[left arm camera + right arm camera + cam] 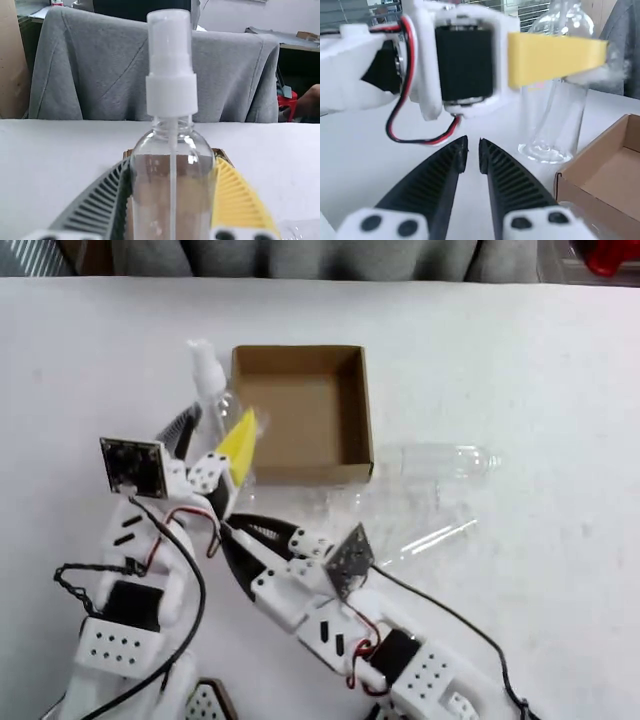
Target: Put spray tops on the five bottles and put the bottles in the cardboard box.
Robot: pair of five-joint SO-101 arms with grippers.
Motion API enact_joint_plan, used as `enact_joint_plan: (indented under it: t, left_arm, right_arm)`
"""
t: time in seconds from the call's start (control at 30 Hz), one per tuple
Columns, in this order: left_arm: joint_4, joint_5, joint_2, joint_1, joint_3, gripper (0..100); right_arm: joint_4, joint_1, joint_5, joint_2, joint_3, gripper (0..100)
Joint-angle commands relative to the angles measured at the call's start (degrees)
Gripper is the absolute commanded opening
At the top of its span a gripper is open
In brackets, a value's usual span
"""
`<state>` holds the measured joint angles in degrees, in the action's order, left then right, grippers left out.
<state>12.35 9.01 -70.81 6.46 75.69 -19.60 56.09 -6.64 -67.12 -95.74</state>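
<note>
Bottle of clear plastic is standing upright just outside the left wall of the cardboard box, its long axis vertical and its white spray top pointing straight up. The left gripper is clamping it around the body, grey finger on one side and yellow finger on the other. The right gripper is hanging low over the table near the box's near left corner, its black fingers nearly together with nothing between them, just behind the left arm's wrist. Beyond the box's right wall another clear bottle is lying on its side, its neck pointing towards the table's right edge. Bare white table is running wide on the far side and to the right of the box, up to a grey cloth at the far edge.
</note>
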Motion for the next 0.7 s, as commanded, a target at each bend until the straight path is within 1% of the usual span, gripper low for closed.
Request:
enact_joint_plan:
  t: [0.0, 0.23, 0.4, 0.53, 0.67]
  left_arm:
    - [-3.08, 0.62, 0.48, 1.01, -3.96, 3]
    - [-3.08, 0.62, 0.31, 1.01, -3.96, 3]
    - [-2.73, 0.53, 0.31, 1.01, -3.6, 3]
    - [-2.64, 0.44, 0.31, 1.1, -3.52, 3]
    - [0.97, 0.26, 0.22, 1.1, -3.87, 3]
  right_arm:
    - [-10.33, 0.48, -0.26, 9.98, 3.16, 1.5]
    - [-28.53, 0.13, -0.09, 31.08, 6.59, 1.5]
    - [-41.71, -1.01, 0.0, 43.38, 8.7, 1.5]
    - [-44.7, -4.35, -0.18, 51.91, 12.57, 1.5]
    - [-49.71, -6.73, -0.35, 57.45, 14.86, 1.5]
